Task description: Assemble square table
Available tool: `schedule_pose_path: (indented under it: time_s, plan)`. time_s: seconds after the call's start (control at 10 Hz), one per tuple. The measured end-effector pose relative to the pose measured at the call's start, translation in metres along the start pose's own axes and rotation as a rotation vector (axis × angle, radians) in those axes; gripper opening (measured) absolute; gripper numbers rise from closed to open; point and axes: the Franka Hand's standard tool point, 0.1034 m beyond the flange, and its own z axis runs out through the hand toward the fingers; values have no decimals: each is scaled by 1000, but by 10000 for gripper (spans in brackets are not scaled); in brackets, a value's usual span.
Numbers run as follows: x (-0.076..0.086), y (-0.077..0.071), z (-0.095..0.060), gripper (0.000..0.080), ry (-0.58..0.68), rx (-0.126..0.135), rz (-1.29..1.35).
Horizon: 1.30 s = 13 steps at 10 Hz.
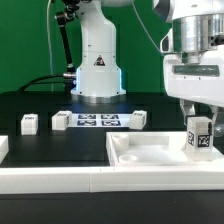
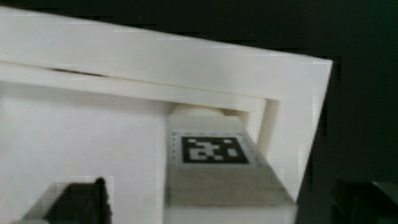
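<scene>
The white square tabletop (image 1: 150, 152) lies at the exterior view's right with its raised rim up. One white tagged leg (image 1: 198, 138) stands upright in its corner socket. My gripper (image 1: 198, 117) hangs straight above that leg, open, its fingers on either side of the leg's top. In the wrist view the leg (image 2: 215, 150) sits in the tabletop's rim corner (image 2: 267, 85), and my gripper (image 2: 217, 197) has both dark fingertips (image 2: 75, 202) standing clear of the leg's sides. Three loose legs lie on the black table: one (image 1: 28, 123), a second (image 1: 60, 119) and a third (image 1: 133, 118).
The marker board (image 1: 97, 121) lies flat in front of the robot base (image 1: 97, 70). A long white border rail (image 1: 90, 185) runs along the front edge. A white piece (image 1: 3, 148) shows at the far left edge.
</scene>
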Motion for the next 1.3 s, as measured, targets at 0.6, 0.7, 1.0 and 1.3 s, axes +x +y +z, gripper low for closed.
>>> schedule_pose_path:
  time_s: [0.6,0.7,1.0,1.3]
  plan:
    - [0,-5,-3,648,-5,-16,-549]
    - [0,-5,-3,648,-6,-16,-648]
    - [2,-5,-3,648,-5,-18,-891]
    - [2,-5,-3,648,2,-25,-1141]
